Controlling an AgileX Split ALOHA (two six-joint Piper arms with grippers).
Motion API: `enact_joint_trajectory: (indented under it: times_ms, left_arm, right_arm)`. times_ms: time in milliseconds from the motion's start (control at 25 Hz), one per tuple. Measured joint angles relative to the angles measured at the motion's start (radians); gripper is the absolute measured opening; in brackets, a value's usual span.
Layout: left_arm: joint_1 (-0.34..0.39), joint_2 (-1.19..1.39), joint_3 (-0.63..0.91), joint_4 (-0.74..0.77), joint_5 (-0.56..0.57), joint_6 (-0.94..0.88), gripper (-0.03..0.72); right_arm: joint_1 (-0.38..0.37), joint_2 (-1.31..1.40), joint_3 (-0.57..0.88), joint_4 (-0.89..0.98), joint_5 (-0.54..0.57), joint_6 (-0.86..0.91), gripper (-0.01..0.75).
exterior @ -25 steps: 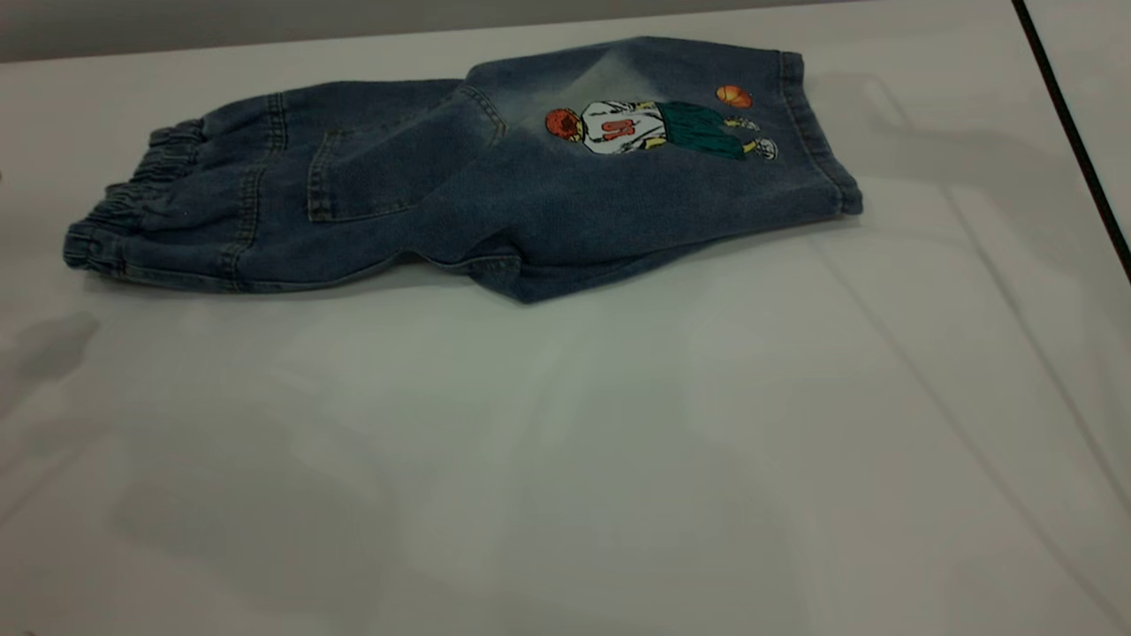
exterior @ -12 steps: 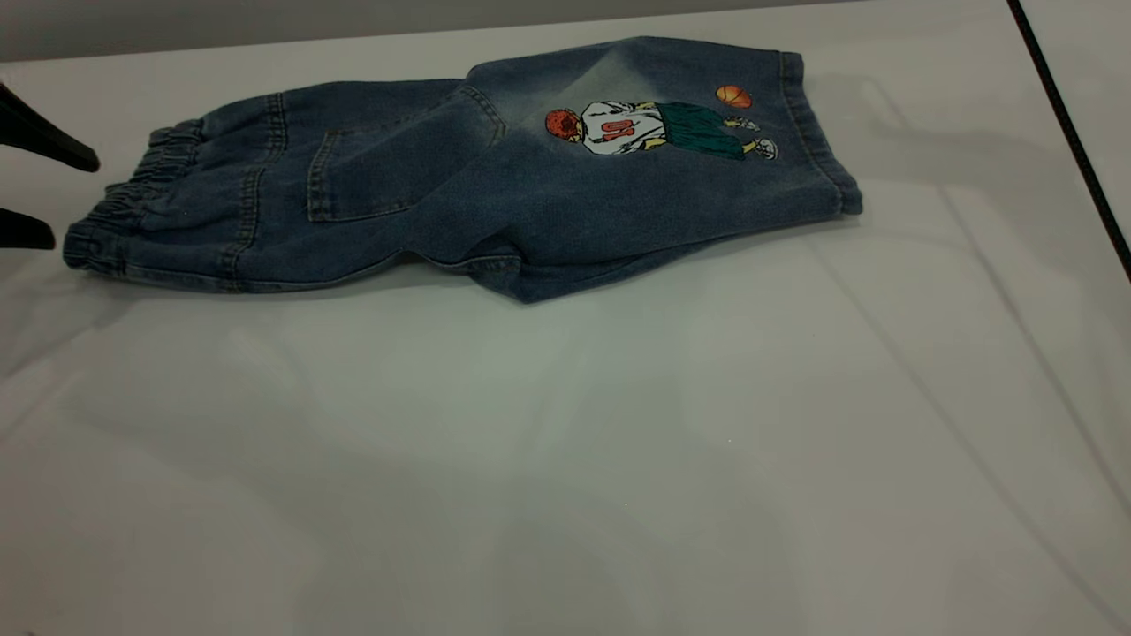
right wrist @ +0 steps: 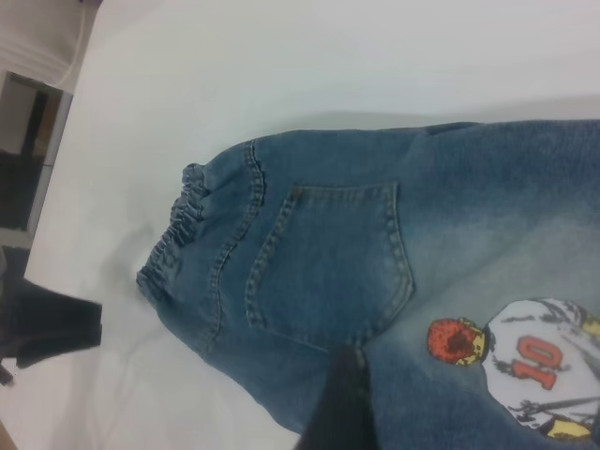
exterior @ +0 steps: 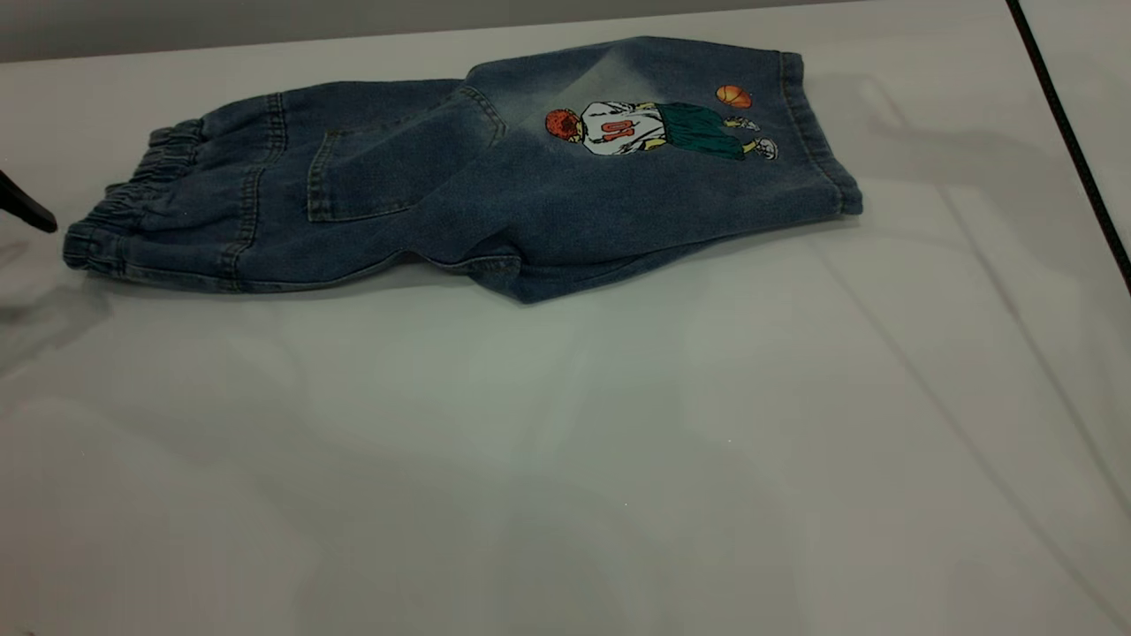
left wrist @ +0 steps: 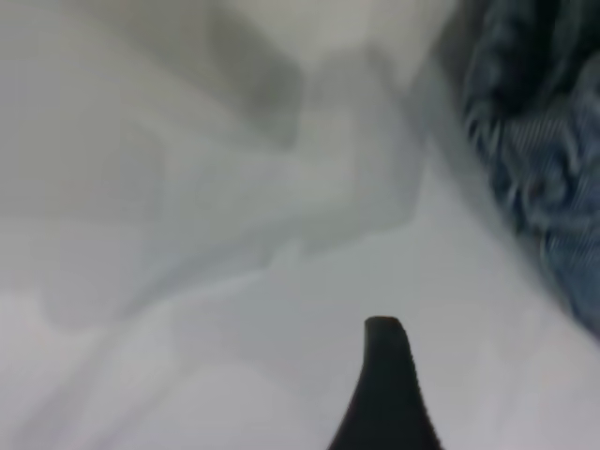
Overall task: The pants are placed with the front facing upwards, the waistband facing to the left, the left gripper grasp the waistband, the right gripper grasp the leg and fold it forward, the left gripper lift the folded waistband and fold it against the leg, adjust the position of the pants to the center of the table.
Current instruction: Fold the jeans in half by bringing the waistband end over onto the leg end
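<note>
1. Left gripper point(exterior: 22, 210): only one black fingertip point(left wrist: 386, 375) enters at the exterior view's left edge, just beside the waistband point(exterior: 119, 208) and apart from it; whether the fingers are spread or closed cannot be told.
2. Same gripper seen from the right wrist camera point(right wrist: 52, 323): a dark claw on the white surface next to the gathered band point(right wrist: 176, 234), not touching the denim.
3. Right gripper: one dark finger point(right wrist: 339, 403) hangs over the pants point(right wrist: 394, 281) near the back pocket point(right wrist: 328, 267); its state cannot be told.
4. Pants point(exterior: 459, 177): lying flat, folded lengthwise, in the far half of the table point(exterior: 565, 442), waistband toward the left, leg hem point(exterior: 817, 132) toward the right.
5. Cartoon basketball-player print point(exterior: 654, 128): faces upward on the leg, near the hem.
</note>
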State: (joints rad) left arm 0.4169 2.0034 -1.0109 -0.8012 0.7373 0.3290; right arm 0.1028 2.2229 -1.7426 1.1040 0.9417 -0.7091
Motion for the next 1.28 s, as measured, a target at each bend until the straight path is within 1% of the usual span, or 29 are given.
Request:
enact_joint_trajectory:
  times_ms: [80, 240, 600, 920, 1160, 1280]
  left_arm:
    - [0.0, 0.0, 0.0, -0.03, -0.017, 0.033, 0.477]
    - [-0.001, 0.0, 0.0, -0.09, -0.014, 0.074, 0.468]
    - [-0.001, 0.074, -0.001, -0.106, 0.001, 0.1, 0.467]
    - [-0.001, 0.103, -0.01, -0.252, -0.013, 0.24, 0.467]
    - [-0.001, 0.138, -0.011, -0.299, -0.041, 0.241, 0.467]
    - [-0.001, 0.156, -0.013, -0.337, -0.046, 0.278, 0.467]
  right_arm:
    - [0.0, 0.0, 0.0, 0.0, 0.0, 0.0, 0.56]
    - [0.0, 0.001, 0.0, 0.001, 0.0, 0.0, 0.56]
    - [0.0, 0.002, 0.0, 0.022, -0.001, -0.006, 0.56]
    - [0.0, 0.002, 0.0, 0.023, 0.004, -0.007, 0.56]
    - [0.0, 0.002, 0.0, 0.023, 0.004, -0.007, 0.56]
    - [0.0, 0.002, 0.0, 0.023, 0.005, -0.007, 0.56]
